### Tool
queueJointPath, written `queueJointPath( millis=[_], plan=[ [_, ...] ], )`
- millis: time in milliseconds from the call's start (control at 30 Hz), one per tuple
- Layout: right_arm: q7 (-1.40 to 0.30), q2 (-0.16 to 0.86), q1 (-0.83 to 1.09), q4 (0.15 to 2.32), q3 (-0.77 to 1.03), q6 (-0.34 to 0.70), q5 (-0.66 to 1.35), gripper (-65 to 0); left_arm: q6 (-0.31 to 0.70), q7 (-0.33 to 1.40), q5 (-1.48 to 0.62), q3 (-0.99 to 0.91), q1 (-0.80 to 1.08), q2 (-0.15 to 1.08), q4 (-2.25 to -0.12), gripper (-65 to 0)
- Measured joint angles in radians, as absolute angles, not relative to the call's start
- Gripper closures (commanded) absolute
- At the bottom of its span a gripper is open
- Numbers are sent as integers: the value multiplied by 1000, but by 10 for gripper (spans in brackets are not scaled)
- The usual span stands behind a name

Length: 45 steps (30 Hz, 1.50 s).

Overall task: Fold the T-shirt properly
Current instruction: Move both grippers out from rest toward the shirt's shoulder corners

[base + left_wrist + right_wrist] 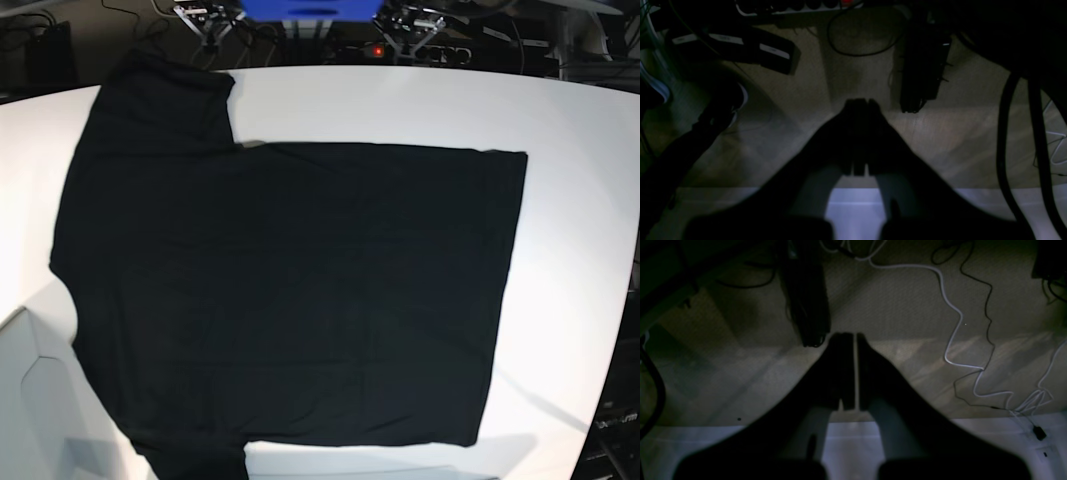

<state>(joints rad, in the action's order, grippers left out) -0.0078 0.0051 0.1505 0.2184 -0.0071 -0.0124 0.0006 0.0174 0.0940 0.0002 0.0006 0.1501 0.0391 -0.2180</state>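
Your large plain black cloth T-shirt (290, 290) lies flat, unfolded, untouched; left claw (861, 103) and right claw (854, 337) pressed together, empty, clear of it over the floor, every fold remains.

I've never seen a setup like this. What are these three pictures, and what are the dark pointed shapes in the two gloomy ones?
It is a robot with two arms. The bright picture looks down from above on a white table where a black T-shirt lies spread flat, not yet folded. Both arms show small at the top edge of that picture. The two gloomy pictures come from cameras on the robot's wrists. The dark pointed shapes are its grasping parts: the left gripper and the right gripper, each with its fingers pressed together and holding nothing. Beyond them you see the floor, with loose cables lying on it.
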Motion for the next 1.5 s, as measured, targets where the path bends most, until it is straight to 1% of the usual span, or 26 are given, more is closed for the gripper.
queueJointPath(
  millis=[600, 667, 767, 867, 967, 1100, 1367, 1500],
  plan=[
    [-6, 5, 154, 222, -7, -12, 1, 0, 17, 93, 0, -2, 155, 39, -219, 0],
    [-7, 5, 160, 223, -7, -12, 1, 0, 15, 89, -1, -5, 170, 41, -233, 0],
    [-8, 2, 199, 250, -7, -12, 1, 0, 14, 92, -1, -5, 229, 58, -312, 0],
    [-15, -2, 277, 349, -7, -11, 0, 0, -1, 95, -2, -6, 309, 78, -429, 0],
    [-18, -10, 374, 479, -10, -7, -1, 0, 5, 104, -2, -4, 394, 89, -552, 0],
    [-19, -2, 506, 662, -93, 0, 0, 0, 4, 103, -3, -5, 510, 127, -725, 0],
    [-148, 16, 780, 1122, -108, 2, 0, 0, 0, 109, -13, -7, 784, 222, -1118, 0],
    [-187, 38, 911, 1393, -114, 4, 4, 0, 13, 113, -176, -1, 912, 278, -1331, 0]
  ],
)
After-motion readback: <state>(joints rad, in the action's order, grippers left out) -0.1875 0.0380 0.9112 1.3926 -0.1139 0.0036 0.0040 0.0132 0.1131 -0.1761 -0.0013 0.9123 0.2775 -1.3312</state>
